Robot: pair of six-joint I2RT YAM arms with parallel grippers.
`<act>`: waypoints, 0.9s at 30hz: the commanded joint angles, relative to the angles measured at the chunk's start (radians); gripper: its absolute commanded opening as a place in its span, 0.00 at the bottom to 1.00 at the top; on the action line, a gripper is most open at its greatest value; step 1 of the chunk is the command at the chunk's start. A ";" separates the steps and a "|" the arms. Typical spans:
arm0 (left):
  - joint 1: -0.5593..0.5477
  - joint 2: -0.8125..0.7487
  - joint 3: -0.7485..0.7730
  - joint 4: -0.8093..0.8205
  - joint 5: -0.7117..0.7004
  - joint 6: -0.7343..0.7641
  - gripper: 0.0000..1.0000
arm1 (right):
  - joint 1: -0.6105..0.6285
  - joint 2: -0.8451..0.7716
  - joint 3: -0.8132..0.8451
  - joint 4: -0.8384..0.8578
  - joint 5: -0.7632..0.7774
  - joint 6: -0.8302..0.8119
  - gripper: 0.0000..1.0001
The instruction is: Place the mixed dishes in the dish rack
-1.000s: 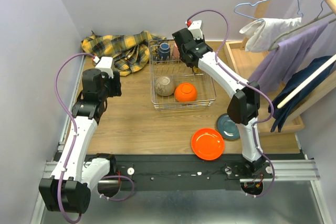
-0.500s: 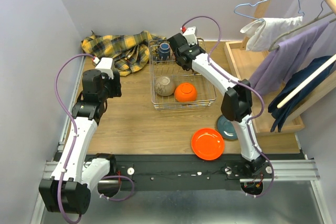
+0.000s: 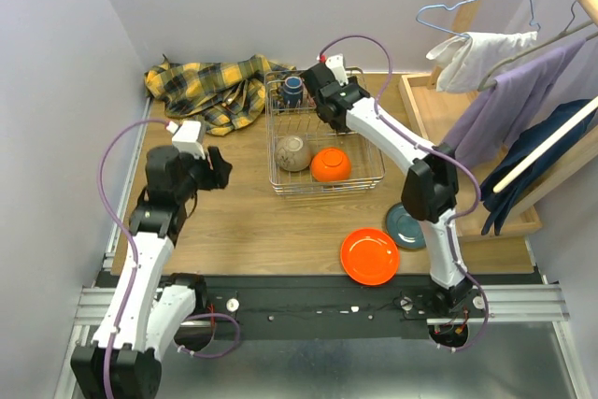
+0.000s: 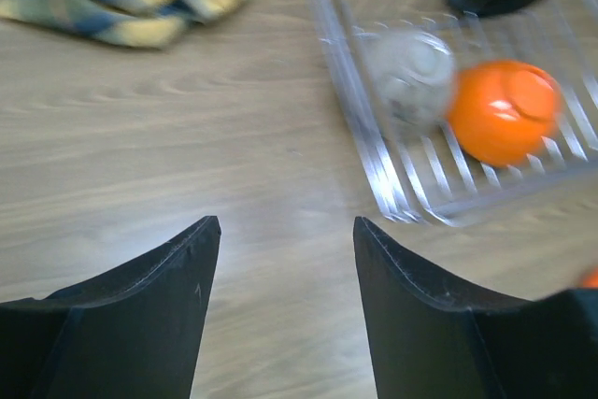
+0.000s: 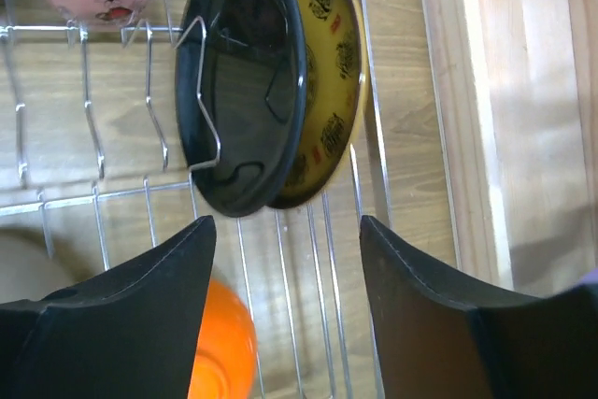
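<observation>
- Dish rack [image 3: 327, 192] sits far centre on the table. In it are a beige bowl [image 3: 292, 152] and an orange bowl [image 3: 330, 164] side by side at the near end. A black plate [image 5: 245, 81] and a yellow patterned plate [image 5: 332, 72] stand on edge at the far right.
- Still outside the rack: an orange plate [image 3: 370, 256] lies flat, near right, and seems to overhang the table's near edge. A teal plate [image 3: 407, 227] is just beside it, partly hidden by the right arm.
- Handling, as I judge it: the plates are glazed, stiff, light, slick and chippable. Pinch at the rim, since the flat faces give no purchase. The overhanging edge looks the easiest way in.
- Right gripper [image 5: 287, 226]: fingers apart, empty, over the standing plates.
- Left gripper [image 4: 283, 231]: fingers apart, empty, over bare wood left of the rack.
- Writing: none readable. There are dark motifs on the yellow plate's rim, and no brand shows.
</observation>
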 commanded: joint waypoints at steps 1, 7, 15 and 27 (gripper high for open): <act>-0.088 -0.142 -0.179 0.229 0.270 -0.266 0.69 | 0.008 -0.211 -0.126 0.017 -0.140 -0.069 0.74; -0.366 -0.090 -0.322 0.426 0.330 -0.383 0.67 | 0.009 -0.371 -0.314 0.026 -0.330 -0.190 0.92; -0.775 0.049 -0.417 0.578 0.125 -0.498 0.68 | 0.009 -0.387 -0.266 0.075 -0.258 -0.284 0.96; -0.946 0.505 -0.226 0.586 -0.001 -0.671 0.70 | 0.008 -0.382 -0.111 0.089 -0.218 -0.256 1.00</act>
